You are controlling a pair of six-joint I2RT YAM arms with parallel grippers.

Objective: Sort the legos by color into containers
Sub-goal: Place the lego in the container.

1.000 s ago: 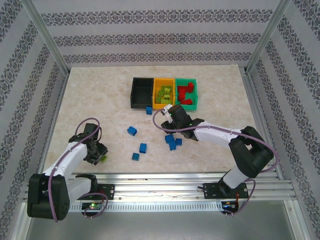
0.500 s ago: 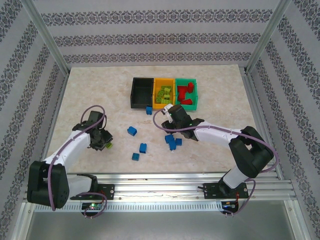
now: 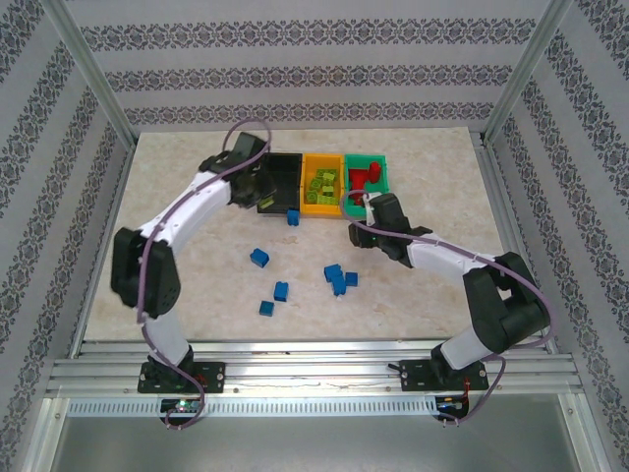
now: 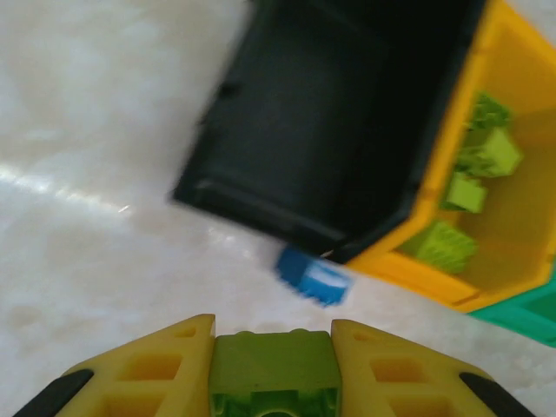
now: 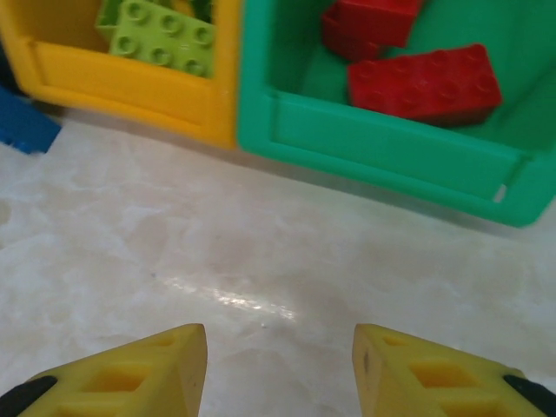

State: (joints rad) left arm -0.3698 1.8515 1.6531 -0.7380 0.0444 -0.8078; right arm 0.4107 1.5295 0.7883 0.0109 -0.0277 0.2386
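Note:
My left gripper point(image 4: 274, 347) is shut on a lime green lego point(image 4: 274, 372) and hangs over the table near the black bin point(image 4: 330, 122), at the bin's left side in the top view point(image 3: 257, 184). The black bin point(image 3: 279, 182) looks empty. The orange-yellow bin point(image 3: 321, 183) holds several green legos point(image 4: 486, 156). The green bin point(image 3: 368, 183) holds red legos point(image 5: 426, 82). My right gripper point(image 5: 278, 356) stands open over bare table just in front of the green bin point(image 5: 382, 152). Several blue legos point(image 3: 337, 279) lie loose mid-table; one blue lego point(image 4: 314, 276) sits by the black bin's corner.
Aluminium frame posts point(image 3: 93, 88) and patterned walls enclose the marble table point(image 3: 177, 167). The arms' mounting rail point(image 3: 314, 359) runs along the near edge. More blue legos point(image 3: 259, 258) lie left of centre.
My left arm has swung from the near left of the table far up to the black bin, carrying the green lego. My right gripper has moved back and right, toward the green bin.

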